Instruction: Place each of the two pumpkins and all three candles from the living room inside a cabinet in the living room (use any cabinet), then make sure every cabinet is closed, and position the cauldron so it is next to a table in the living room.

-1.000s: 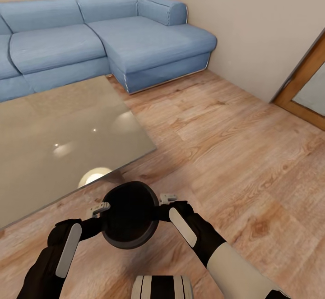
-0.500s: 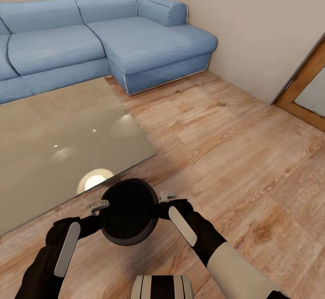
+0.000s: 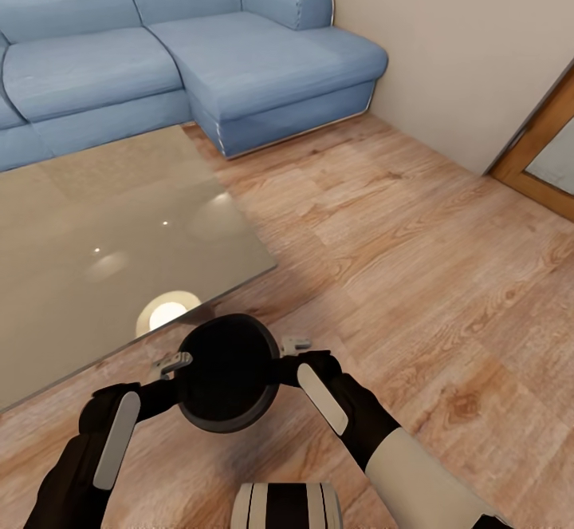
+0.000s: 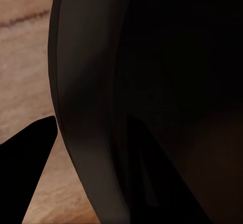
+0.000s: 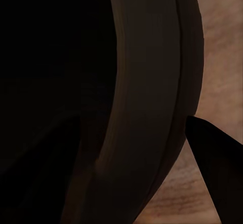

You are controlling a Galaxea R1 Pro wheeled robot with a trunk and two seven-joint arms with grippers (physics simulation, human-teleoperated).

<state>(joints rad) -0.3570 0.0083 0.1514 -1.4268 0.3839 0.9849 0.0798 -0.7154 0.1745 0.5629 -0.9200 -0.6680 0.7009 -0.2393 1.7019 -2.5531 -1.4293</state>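
The cauldron (image 3: pixel 227 371), a round black pot seen from above, hangs between my two arms low in the head view. My left gripper (image 3: pixel 174 369) is shut on its rim at one side and my right gripper (image 3: pixel 288 356) is shut on the rim at the other side. The pot sits just off the near edge of the glass-topped table (image 3: pixel 119 218), above the wood floor. Both wrist views show the cauldron's dark curved rim (image 4: pixel 86 107) (image 5: pixel 152 107) up close, with a black finger (image 4: pixel 23 171) (image 5: pixel 217 168) outside it. Pumpkins, candles and cabinet are out of view.
A blue corner sofa (image 3: pixel 199 50) stands behind the table against the beige wall. A wood-framed door (image 3: pixel 542 154) is at the right edge. Open wood floor (image 3: pixel 414 258) spreads to the right of the table.
The whole picture has shifted slightly, with the sofa now higher in the frame, so the camera has moved. The cauldron stays held between both grippers in the same spot.
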